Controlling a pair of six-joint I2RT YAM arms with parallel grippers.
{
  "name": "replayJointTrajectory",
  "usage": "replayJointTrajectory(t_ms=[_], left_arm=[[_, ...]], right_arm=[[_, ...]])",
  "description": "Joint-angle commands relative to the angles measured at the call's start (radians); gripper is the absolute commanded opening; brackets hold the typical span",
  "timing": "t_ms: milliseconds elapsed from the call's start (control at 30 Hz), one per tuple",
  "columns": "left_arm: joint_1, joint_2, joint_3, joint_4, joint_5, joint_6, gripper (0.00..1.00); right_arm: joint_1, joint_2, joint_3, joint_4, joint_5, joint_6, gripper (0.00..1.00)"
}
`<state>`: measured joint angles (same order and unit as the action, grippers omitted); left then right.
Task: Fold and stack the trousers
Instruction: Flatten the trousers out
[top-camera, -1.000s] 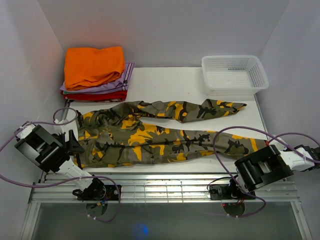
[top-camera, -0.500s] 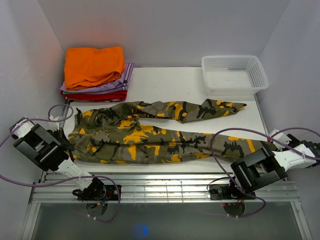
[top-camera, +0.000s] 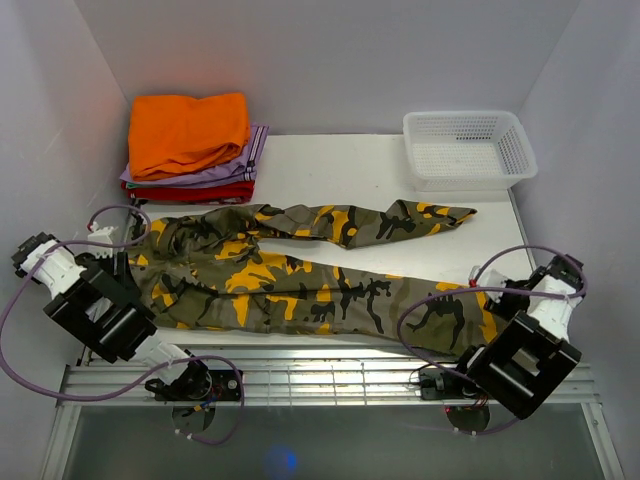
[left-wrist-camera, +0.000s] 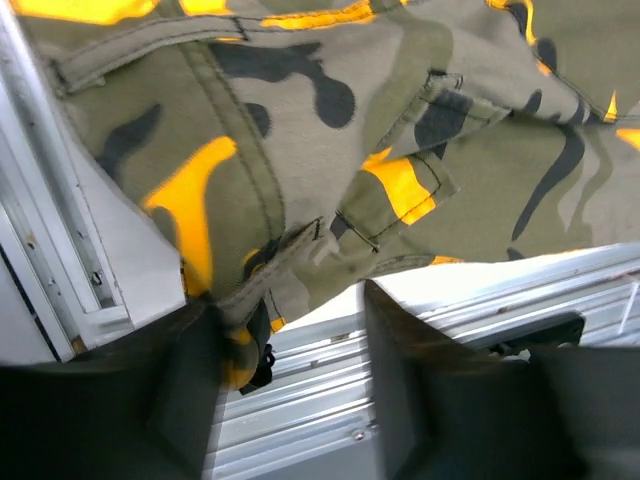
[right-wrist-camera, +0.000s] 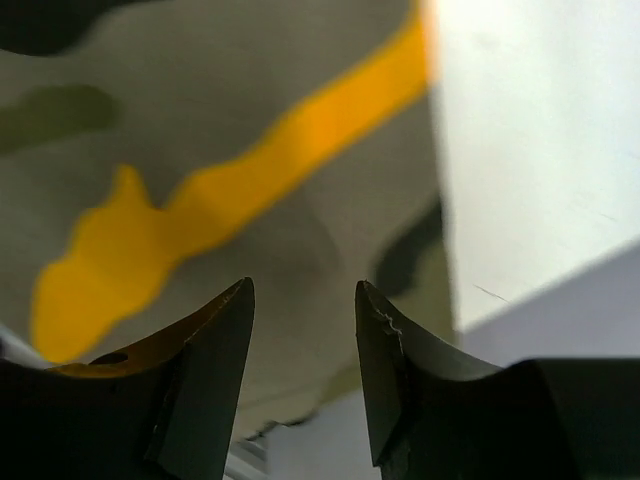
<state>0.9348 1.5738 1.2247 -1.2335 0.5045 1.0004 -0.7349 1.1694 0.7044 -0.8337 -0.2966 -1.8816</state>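
Camouflage cloth in olive, black and yellow-orange fills the near half of the white tabletop: the trousers lie spread out flat and not yet folded, with their long axis running left to right across the front of both arms. The waist is at the left end and the two legs trail off to the right. The near leg slants toward the front right corner, and the far leg angles away toward the basket. The left end effector sits at the waist end. Its fingers are apart with the metal rail showing between them, and a hem fold of the waist hangs down against the left finger without being pinched. The right end effector sits at the opposite end, over the cuff of the near leg. Its fingers are also parted, with blurred cloth just beyond the tips, and whether they touch it cannot be told. Each arm is therefore nearest to one end of the garment, left to waist and right to cuff. A fold would probably have to bring one leg over onto the other across that left-to-right axis. The folded clothes sit stacked at the far left, just beyond the waist, so the left arm is the nearer one for stacking.
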Motion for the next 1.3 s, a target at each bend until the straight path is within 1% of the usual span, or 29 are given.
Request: replayJointTrajectory(t_ms=[0, 33, 67, 100, 133, 167, 200, 233, 267, 300, 367, 400, 433, 467, 533, 567, 600, 633, 667, 700, 733, 767, 800, 867, 933, 1100, 1167, 1200, 1267], left_arm=[[0.007, -0.009, 0.018, 0.003, 0.034, -0.02, 0.69], [0.009, -0.005, 0.038, -0.044, 0.058, 0.007, 0.71], [0.012, 0.002, 0.061, -0.078, 0.118, 0.029, 0.83], [0.013, 0.012, 0.106, -0.11, 0.147, 0.05, 0.86], [0.015, 0.02, 0.128, -0.169, 0.179, 0.075, 0.86], [0.015, 0.017, 0.142, -0.17, 0.204, 0.084, 0.87], [0.013, 0.012, 0.15, -0.17, 0.241, 0.095, 0.88], [0.012, -0.018, 0.15, -0.172, 0.255, 0.116, 0.89], [-0.013, -0.038, 0.141, -0.172, 0.261, 0.171, 0.9], [-0.031, -0.063, 0.127, -0.172, 0.249, 0.202, 0.9], [-0.088, -0.142, 0.078, -0.17, 0.246, 0.285, 0.91], [-0.106, -0.165, 0.069, -0.17, 0.267, 0.302, 0.91], [-0.131, -0.193, 0.065, -0.17, 0.281, 0.308, 0.91], [-0.187, -0.199, 0.068, -0.169, 0.295, 0.307, 0.91], [-0.244, -0.195, 0.085, -0.159, 0.34, 0.252, 0.94], [-0.295, -0.164, 0.105, -0.138, 0.348, 0.203, 0.94], [-0.307, -0.14, 0.117, -0.109, 0.353, 0.075, 0.94], [-0.31, -0.111, 0.134, -0.083, 0.377, 0.032, 0.94], [-0.31, -0.041, 0.183, -0.078, 0.39, -0.001, 0.94], [-0.31, -0.011, 0.205, -0.072, 0.4, -0.034, 0.93], [-0.31, 0.018, 0.222, -0.042, 0.413, -0.108, 0.93], [-0.314, 0.04, 0.237, -0.023, 0.437, -0.144, 0.93], [-0.317, 0.076, 0.261, -0.003, 0.445, -0.179, 0.93], [-0.342, 0.115, 0.289, 0.012, 0.445, -0.23, 0.92], [-0.356, 0.159, 0.312, 0.015, 0.427, -0.246, 0.9], [-0.358, 0.203, 0.323, 0.031, 0.39, -0.282, 0.9], [-0.356, 0.204, 0.308, 0.034, 0.391, -0.287, 0.9], [-0.356, 0.204, 0.299, 0.04, 0.39, -0.295, 0.9], [-0.356, 0.2, 0.277, 0.055, 0.394, -0.302, 0.91]], right_arm=[[0.064, -0.069, -0.127, 0.051, 0.132, 0.084, 0.51], [0.077, -0.068, -0.155, 0.092, 0.161, 0.094, 0.51], [0.087, -0.062, -0.196, 0.19, 0.172, 0.133, 0.51], [0.118, -0.027, -0.207, 0.24, 0.183, 0.153, 0.51], [0.138, 0.001, -0.212, 0.287, 0.221, 0.182, 0.51], [0.156, 0.037, -0.194, 0.332, 0.238, 0.215, 0.52], [0.187, 0.124, -0.166, 0.399, 0.249, 0.29, 0.52], [0.198, 0.171, -0.128, 0.412, 0.257, 0.33, 0.52], [0.209, 0.218, -0.081, 0.416, 0.255, 0.376, 0.53], [0.224, 0.304, 0.031, 0.403, 0.254, 0.462, 0.54], [0.236, 0.367, 0.143, 0.363, 0.222, 0.527, 0.57], [0.242, 0.406, 0.246, 0.278, 0.199, 0.561, 0.58], [0.25, 0.414, 0.289, 0.227, 0.154, 0.568, 0.6], [0.258, 0.417, 0.323, 0.182, 0.134, 0.57, 0.62], [0.272, 0.385, 0.383, 0.072, 0.072, 0.549, 0.68], [0.275, 0.366, 0.394, 0.046, 0.05, 0.543, 0.7], [0.281, 0.328, 0.403, 0.021, 0.028, 0.541, 0.73], [0.287, 0.308, 0.417, -0.011, -0.017, 0.555, 0.76], [0.298, 0.29, 0.418, -0.018, -0.032, 0.573, 0.77], [0.333, 0.256, 0.415, -0.013, -0.038, 0.596, 0.78], [0.356, 0.242, 0.4, -0.001, -0.041, 0.623, 0.77], [0.377, 0.231, 0.388, 0.055, -0.038, 0.686, 0.76], [0.428, 0.219, 0.377, 0.092, -0.032, 0.72, 0.75], [0.48, 0.226, 0.366, 0.209, 0.013, 0.785, 0.73], [0.549, 0.272, 0.379, 0.263, 0.052, 0.834, 0.73], [0.638, 0.445, 0.467, 0.352, 0.109, 0.806, 0.72], [0.649, 0.498, 0.524, 0.331, 0.085, 0.82, 0.72], [0.655, 0.547, 0.594, 0.288, 0.062, 0.835, 0.72], [0.669, 0.593, 0.667, 0.23, -0.024, 0.88, 0.74]])
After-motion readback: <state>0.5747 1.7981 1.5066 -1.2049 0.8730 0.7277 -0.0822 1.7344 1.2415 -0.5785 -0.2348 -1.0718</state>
